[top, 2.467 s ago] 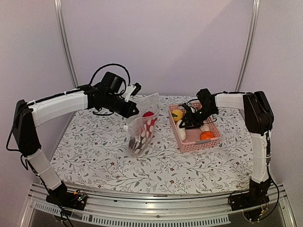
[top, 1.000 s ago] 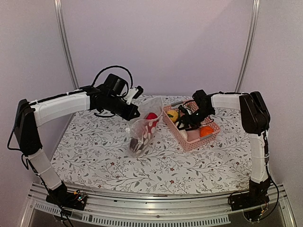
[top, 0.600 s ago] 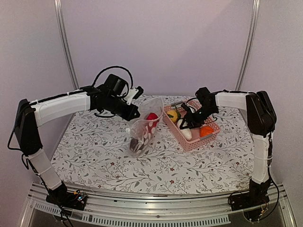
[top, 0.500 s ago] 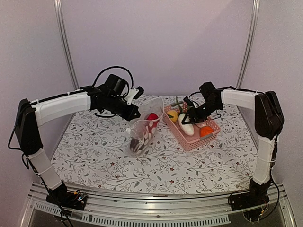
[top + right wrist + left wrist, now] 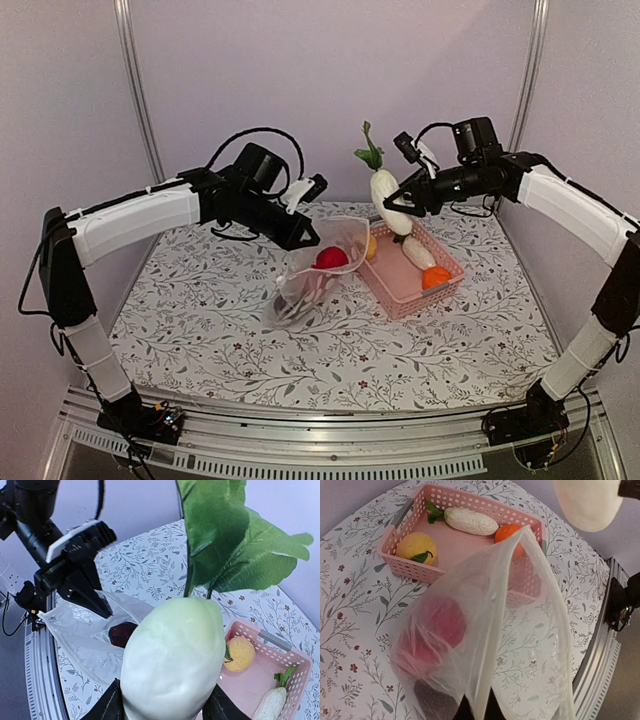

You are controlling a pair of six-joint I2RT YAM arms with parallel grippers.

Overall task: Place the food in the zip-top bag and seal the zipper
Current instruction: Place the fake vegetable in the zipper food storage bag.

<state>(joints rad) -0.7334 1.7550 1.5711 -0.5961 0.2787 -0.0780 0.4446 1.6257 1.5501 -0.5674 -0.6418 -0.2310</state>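
The right gripper [image 5: 401, 198] is closed partway on the pale body of a toy white radish [image 5: 172, 660], one finger on each flank, and holds it in the air above the far side of the pink lattice basket [image 5: 402, 306], with its green leaves [image 5: 235, 545] pointing up. The left gripper [image 5: 309, 238] is pinched tight on the mouth edge of the clear zip-top bag [image 5: 530, 650] and holds that edge up, so the bag hangs tilted with its bottom resting on the floral tablecloth [image 5: 200, 310] just left of the basket. The zipper strip [image 5: 496, 622] runs up from the fingers along the rim, and the mouth appears open toward the basket. Inside the bag lie a red piece [image 5: 332, 258] and, lower down, a dark purple piece [image 5: 432, 700]. In the basket are a yellow fruit with a green leaf [image 5: 416, 547], a second white radish [image 5: 470, 521] and an orange piece [image 5: 436, 277].
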